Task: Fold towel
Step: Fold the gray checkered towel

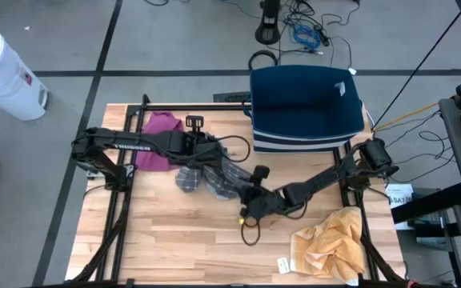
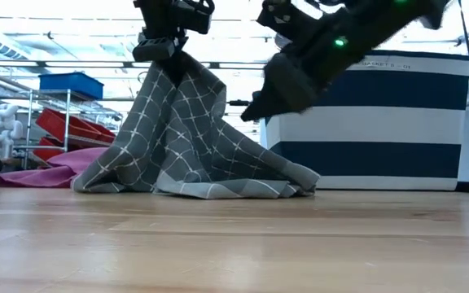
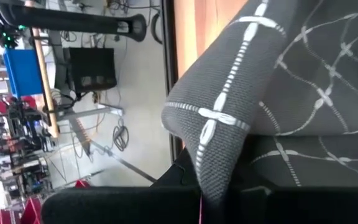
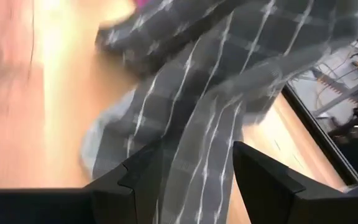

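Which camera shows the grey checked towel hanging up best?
The low view: the grey checked cloth towel hangs like a tent from the left gripper, its bottom on the wooden table. The high view shows a crumpled patch under the arms; both wrist views show only close-up folds.

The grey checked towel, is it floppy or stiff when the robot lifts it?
Probably floppy: the grey checked towel hangs from the left hand in a tent shape, its bottom edge crumpled on the table. It likely won't slide away easily. It seems light, since one pinched corner holds it up.

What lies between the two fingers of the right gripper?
In the right wrist view, a fold of the grey checked towel runs between the open right gripper's fingers, not yet pinched.
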Available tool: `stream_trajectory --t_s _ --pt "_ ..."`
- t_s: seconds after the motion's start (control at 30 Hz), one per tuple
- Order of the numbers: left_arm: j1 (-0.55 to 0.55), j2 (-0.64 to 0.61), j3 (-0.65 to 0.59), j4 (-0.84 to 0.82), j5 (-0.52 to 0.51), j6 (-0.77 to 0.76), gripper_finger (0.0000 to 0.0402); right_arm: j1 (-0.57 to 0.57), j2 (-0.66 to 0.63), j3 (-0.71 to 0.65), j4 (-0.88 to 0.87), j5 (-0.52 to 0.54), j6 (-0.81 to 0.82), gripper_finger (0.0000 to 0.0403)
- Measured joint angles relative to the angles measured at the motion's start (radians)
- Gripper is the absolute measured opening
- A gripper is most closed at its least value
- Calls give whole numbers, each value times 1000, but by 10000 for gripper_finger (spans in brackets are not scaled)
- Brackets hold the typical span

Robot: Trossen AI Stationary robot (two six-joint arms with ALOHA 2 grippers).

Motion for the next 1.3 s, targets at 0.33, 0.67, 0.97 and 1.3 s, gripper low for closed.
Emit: stream_trajectory --t_s 0.33,0.67,0.97,1.3 --pt "0 0 0 10 21 -1 0 51 31 -17 -103 44 181 180" --pt "-1 0 0 15 40 -14 0 5 137 -36 51 37 148 180" --pt "-1 0 0 15 69 -18 0 -30 176 -36 37 101 138 180" --pt "-2 0 0 -11 60 -37 0 -79 127 -37 -121 11 59 13"
